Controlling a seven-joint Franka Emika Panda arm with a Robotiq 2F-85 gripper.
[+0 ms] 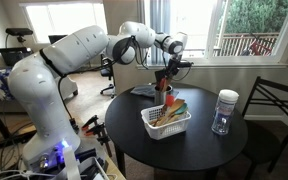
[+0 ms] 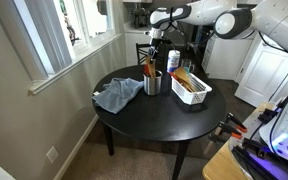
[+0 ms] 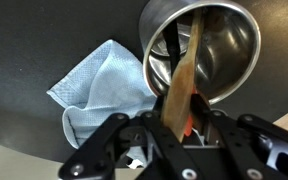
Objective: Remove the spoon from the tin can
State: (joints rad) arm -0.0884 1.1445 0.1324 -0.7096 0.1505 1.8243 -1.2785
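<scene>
The tin can (image 3: 224, 50) stands open on the round black table, and I look down into its shiny inside. The pale wooden spoon (image 3: 184, 70) leans in the can, its broad head rising up between my fingers. My gripper (image 3: 180, 125) is closing on the spoon's broad head, right above the can. In both exterior views the gripper (image 1: 165, 72) (image 2: 154, 48) hangs over the can (image 1: 169, 99) (image 2: 152, 84). The spoon's broad head sticks up out of the can into the jaws. The spoon's handle end is inside the can.
A crumpled blue cloth (image 3: 99, 85) (image 2: 117, 95) lies beside the can. A white slotted basket (image 1: 166, 122) (image 2: 191, 88) with items stands close on the can's other side. A white labelled tub stands farther off. A chair (image 1: 274, 115) is at the table (image 2: 174, 125).
</scene>
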